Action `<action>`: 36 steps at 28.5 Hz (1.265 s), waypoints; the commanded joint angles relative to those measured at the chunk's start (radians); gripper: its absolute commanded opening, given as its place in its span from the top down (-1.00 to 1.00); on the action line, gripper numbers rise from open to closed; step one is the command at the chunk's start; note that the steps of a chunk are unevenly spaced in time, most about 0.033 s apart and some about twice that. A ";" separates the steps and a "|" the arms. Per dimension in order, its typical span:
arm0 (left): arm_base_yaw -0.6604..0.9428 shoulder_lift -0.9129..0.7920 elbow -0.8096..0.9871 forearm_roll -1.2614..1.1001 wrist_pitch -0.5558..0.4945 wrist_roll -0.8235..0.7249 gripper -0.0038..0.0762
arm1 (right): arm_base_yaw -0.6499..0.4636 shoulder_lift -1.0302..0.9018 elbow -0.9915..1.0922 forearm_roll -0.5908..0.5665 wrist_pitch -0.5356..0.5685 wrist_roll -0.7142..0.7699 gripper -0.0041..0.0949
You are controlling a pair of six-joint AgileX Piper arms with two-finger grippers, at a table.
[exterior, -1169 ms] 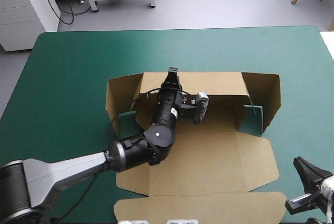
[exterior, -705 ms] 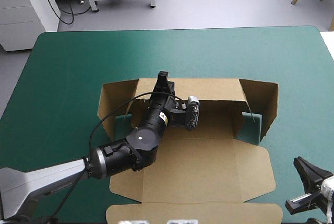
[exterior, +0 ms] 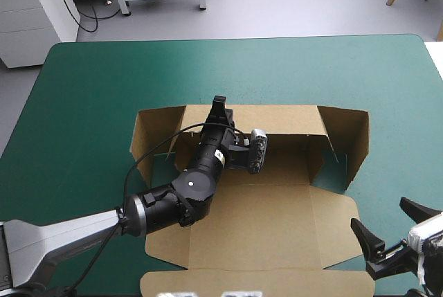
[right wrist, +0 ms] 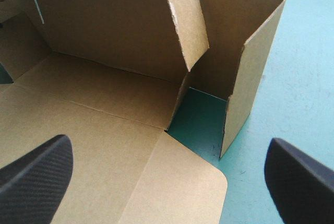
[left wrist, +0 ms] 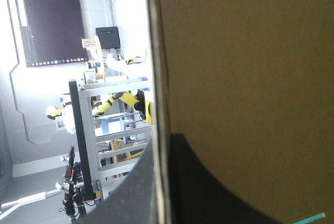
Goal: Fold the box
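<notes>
The brown box (exterior: pixel 263 221) lies in the middle of the table with its back wall and both side walls raised and its front flaps flat. My left gripper (exterior: pixel 220 107) reaches over the floor of the box and is shut on the top edge of the back wall (left wrist: pixel 245 67); in the left wrist view the board's edge runs between the black fingers (left wrist: pixel 209 182). My right gripper (exterior: pixel 393 226) stands open near the table's front right corner, just off the box's right front flap. In its own view the right gripper (right wrist: pixel 168 143) looks at the right side wall (right wrist: pixel 250 62).
Teal-green cover (exterior: pixel 90 89) stretches wide on the far side and to the left of the box. A patch of cover (right wrist: pixel 201 112) shows inside the box's right rear corner. The table's right edge (exterior: pixel 436 68) is close to the right arm.
The left gripper pulled the back wall, and the box with it, a little to the left, then held still. The right gripper's fingers have spread apart and turned toward the box.
</notes>
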 commanded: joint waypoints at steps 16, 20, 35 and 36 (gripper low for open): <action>-0.009 -0.035 -0.026 0.057 -0.010 -0.010 0.93 | -0.004 0.731 -0.659 -0.349 -0.002 0.253 -0.95; -0.009 -0.035 -0.026 0.057 -0.004 -0.010 0.93 | -0.025 0.878 -0.787 -0.364 0.021 0.233 -0.95; -0.009 -0.035 -0.026 0.057 0.008 -0.010 0.93 | -0.459 1.485 -1.393 0.177 0.341 -0.277 -0.88; -0.009 -0.035 -0.026 0.057 0.008 -0.010 0.93 | -0.467 1.515 -1.422 0.201 0.358 -0.285 -0.88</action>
